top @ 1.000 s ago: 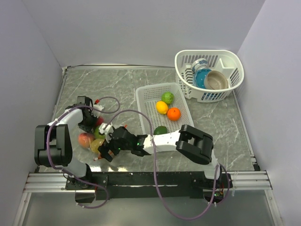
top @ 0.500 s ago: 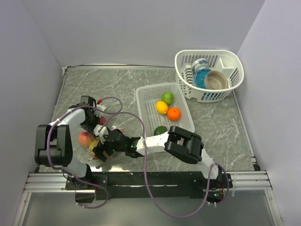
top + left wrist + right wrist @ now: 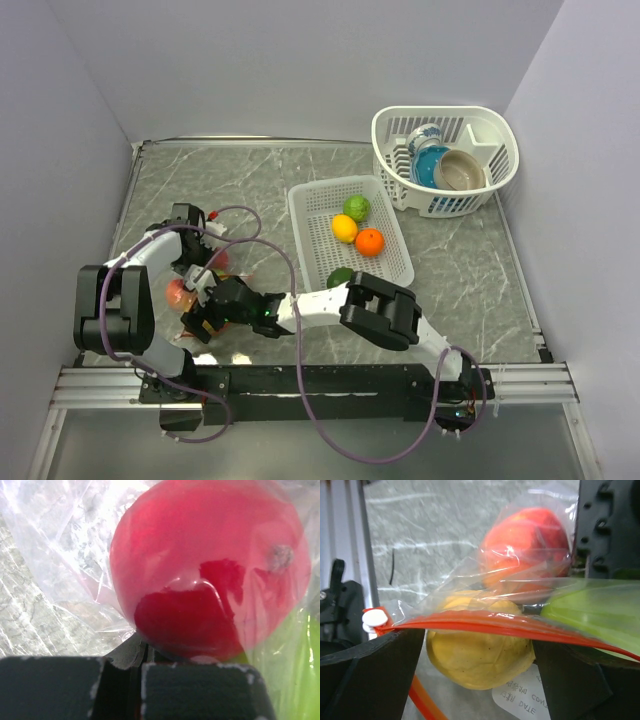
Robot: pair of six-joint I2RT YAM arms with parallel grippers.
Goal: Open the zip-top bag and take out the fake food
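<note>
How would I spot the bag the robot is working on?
On the grey marble table, look left of the flat white basket, near the front-left corner. The zip-top bag lies there: clear plastic with an orange-red zip strip, its fruits wrapped inside, not loose.

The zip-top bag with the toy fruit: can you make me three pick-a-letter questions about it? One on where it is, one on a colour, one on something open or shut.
1. Where is the zip-top bag?
A) in the flat white basket
B) on the table, at its left side
C) in the tall basket

2. What colour is its zip strip?
A) blue
B) black
C) orange-red

3. How does the right gripper stand?
A) open
B) shut tight
C) out of sight

Answers:
1 B, the top view shows it on the marbled table.
2 C, the right wrist view shows it orange-red.
3 A, its fingers stand wide apart on either side of the strip.
</note>
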